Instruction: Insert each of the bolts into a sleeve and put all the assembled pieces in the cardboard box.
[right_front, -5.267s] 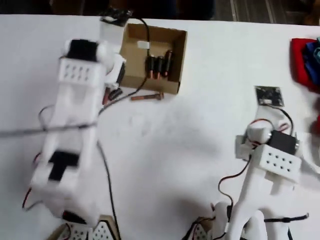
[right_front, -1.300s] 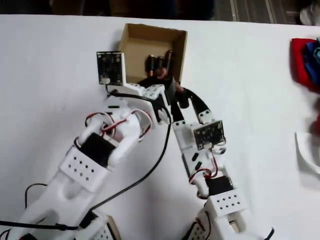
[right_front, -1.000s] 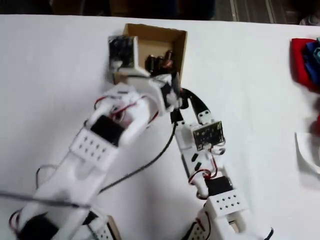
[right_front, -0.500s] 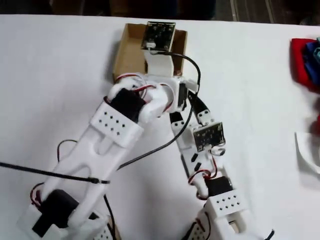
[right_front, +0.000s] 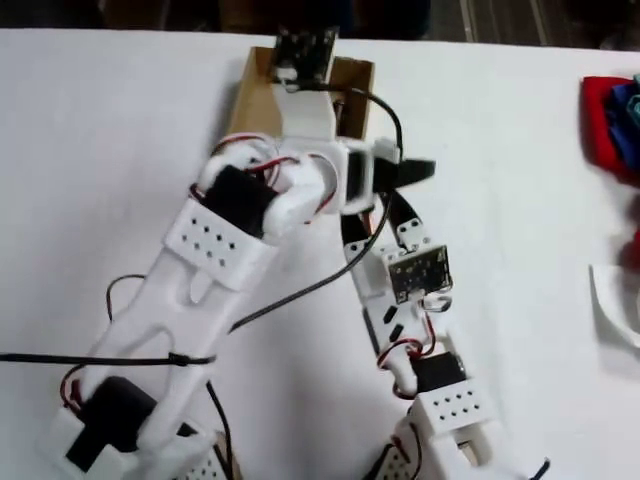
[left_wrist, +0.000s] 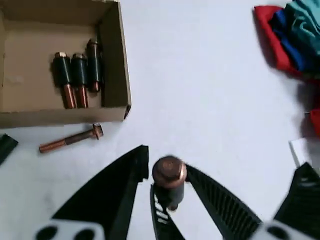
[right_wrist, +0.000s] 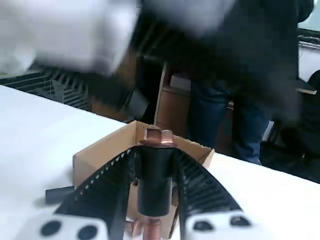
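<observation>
At the lower centre of the high view, the right arm (right_front: 445, 400) rises from the bottom edge toward the middle of the frame. The right gripper (right_wrist: 156, 152) is clamped on an assembled piece (right_wrist: 152, 182), a dark sleeve with a copper bolt through it. The piece is held upright, bolt head on top, above the table (right_front: 120, 120) and near a front corner of the cardboard box (left_wrist: 60, 116). The left arm (right_front: 200, 260) runs from the lower left to the upper centre. The left gripper (right_front: 385, 175) hangs above that piece. It gapes wide, with 1 black jaw thrust out to the right, and grips nothing. 1 loose bolt (left_wrist: 70, 140) lies on the table just beside the box's near wall. Inside the box, 3 finished pieces (left_wrist: 78, 75) lie side by side against 1 side wall. A red cloth (right_front: 610, 115) sits at the right edge.
</observation>
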